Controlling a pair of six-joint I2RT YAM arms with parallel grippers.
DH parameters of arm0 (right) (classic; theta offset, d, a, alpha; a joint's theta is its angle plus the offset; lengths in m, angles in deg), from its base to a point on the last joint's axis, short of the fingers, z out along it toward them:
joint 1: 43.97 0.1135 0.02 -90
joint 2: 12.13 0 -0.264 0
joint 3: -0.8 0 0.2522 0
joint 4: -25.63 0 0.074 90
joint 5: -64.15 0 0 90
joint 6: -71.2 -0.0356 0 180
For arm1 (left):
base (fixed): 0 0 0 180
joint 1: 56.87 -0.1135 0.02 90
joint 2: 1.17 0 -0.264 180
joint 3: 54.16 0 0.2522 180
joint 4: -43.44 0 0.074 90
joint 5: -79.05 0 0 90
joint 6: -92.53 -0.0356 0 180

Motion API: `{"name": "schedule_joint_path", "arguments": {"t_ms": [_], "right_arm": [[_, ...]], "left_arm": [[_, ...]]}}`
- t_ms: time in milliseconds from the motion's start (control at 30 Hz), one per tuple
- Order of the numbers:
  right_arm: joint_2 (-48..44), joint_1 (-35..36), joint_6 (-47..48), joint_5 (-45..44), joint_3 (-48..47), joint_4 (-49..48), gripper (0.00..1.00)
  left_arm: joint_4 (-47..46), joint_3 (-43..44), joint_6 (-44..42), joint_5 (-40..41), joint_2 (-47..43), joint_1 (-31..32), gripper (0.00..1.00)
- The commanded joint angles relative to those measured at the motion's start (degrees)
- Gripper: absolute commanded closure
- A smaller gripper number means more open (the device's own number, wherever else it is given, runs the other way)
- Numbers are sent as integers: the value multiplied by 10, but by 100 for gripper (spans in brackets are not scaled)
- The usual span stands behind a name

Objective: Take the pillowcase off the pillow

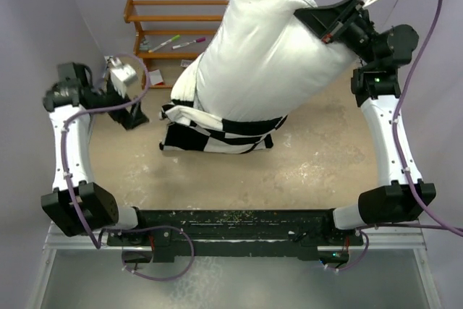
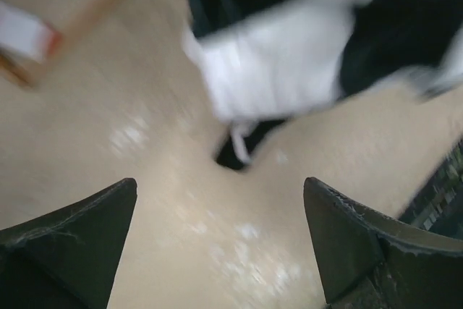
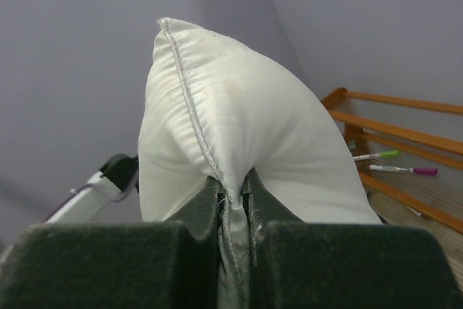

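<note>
The plain white pillow point(image 1: 264, 52) is held up, tilted, its lower end still inside the black and white checkered pillowcase point(image 1: 217, 134), which lies bunched on the tan table. My right gripper point(image 1: 327, 28) is shut on the pillow's seamed edge point(image 3: 239, 200) at its upper right. The pillow point(image 3: 239, 113) fills the middle of the right wrist view. My left gripper point(image 1: 137, 110) is open and empty, left of the pillowcase and apart from it. In the left wrist view its fingers point(image 2: 347, 236) hang over bare table, with the blurred pillowcase point(image 2: 289, 56) ahead.
A wooden rack point(image 1: 170, 23) stands at the back left with coloured markers point(image 1: 181, 43) on its lower shelf; it also shows in the right wrist view point(image 3: 405, 121). Purple walls close in at the back, left and right. The black arm base bar point(image 1: 231, 226) runs along the near edge.
</note>
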Motion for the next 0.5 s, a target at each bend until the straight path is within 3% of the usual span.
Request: {"name": "schedule_joint_path", "arguments": {"t_ms": [0, 133, 200, 267, 333, 400, 467], "right_arm": [[-30, 89, 146, -111, -87, 99, 100], [-11, 161, 231, -167, -113, 184, 100], [1, 197, 255, -188, -119, 201, 100], [18, 235, 278, -205, -125, 218, 100], [33, 271, 299, -222, -134, 235, 100], [49, 302, 314, -237, -143, 247, 100], [66, 330, 324, -250, -154, 254, 100]], "left_arm": [[137, 289, 37, -158, 4, 0, 1], [128, 471, 167, -237, 32, 2, 1], [24, 462, 281, -253, 10, 13, 1], [-154, 404, 410, -248, -25, 29, 1], [-269, 354, 490, -221, -47, 51, 1], [-318, 339, 514, -177, -46, 80, 1], [-310, 364, 527, -166, -19, 105, 1]]}}
